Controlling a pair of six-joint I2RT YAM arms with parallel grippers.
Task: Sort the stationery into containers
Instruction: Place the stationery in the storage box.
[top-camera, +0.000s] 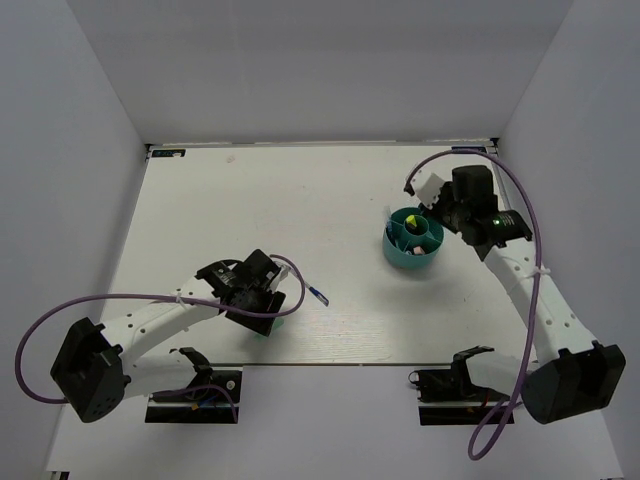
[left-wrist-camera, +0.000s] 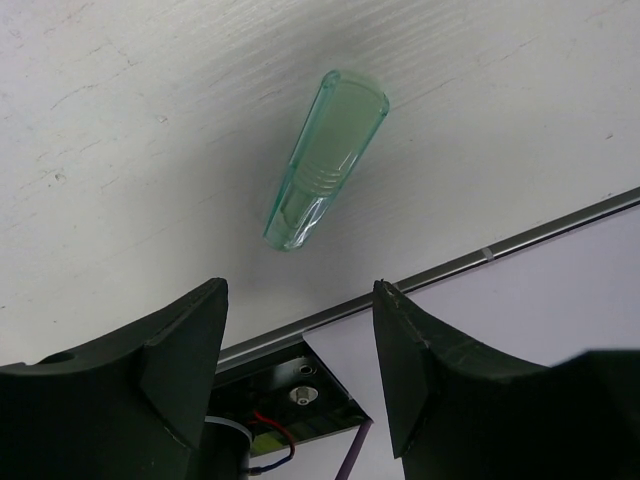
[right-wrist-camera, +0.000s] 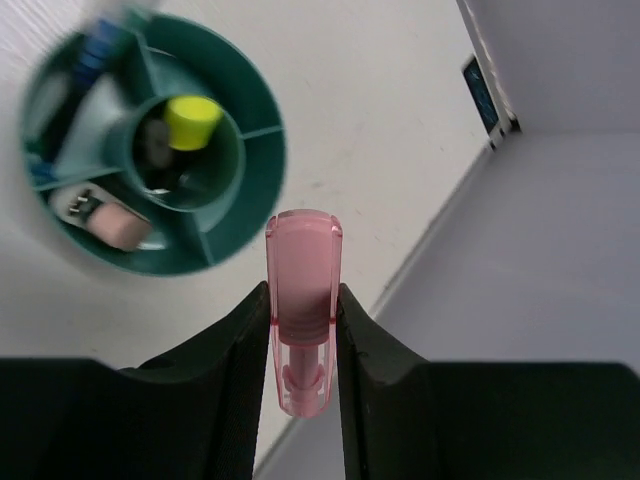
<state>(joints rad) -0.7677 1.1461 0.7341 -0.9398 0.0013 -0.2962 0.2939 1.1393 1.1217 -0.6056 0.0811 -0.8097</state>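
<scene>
Hanging low near the front edge of the table (top-camera: 300, 200), the left arm (top-camera: 160, 320) has its jaws apart and empty (the wrist view shows nothing between them). The mint-green piece (left-wrist-camera: 325, 160) lies flat on the table just ahead of the tips and apart from them, close to the metal strip (left-wrist-camera: 480, 258) of that edge. Its long axis runs away from the jaws and leans a little to the right, so the two fingers (left-wrist-camera: 180, 350) stand on either side of its narrow width. I judge that the jaws must go forward and down, perhaps with a small turn of the wrist, before they can close across it. A thin blue pen (top-camera: 318, 294) lies on the table just to the right of this arm, well apart from the tub, and the left arm is clearly the nearer one to it.

Further to the right stands the teal tub (top-camera: 410, 262). A yellow-capped marker (right-wrist-camera: 192, 118) is in its middle cup and a pink piece (right-wrist-camera: 118, 225) is in an outer compartment. The right arm (top-camera: 530, 300) has its jaws clamped on a second pink piece (right-wrist-camera: 303, 260), whose long axis points straight out from between them. In the wrist view this piece is not over the tub: the rim is up and to the left of its tip, near but apart. I judge that a shift toward the tub is needed before release, otherwise the piece may fall on the table beside the wall.
</scene>
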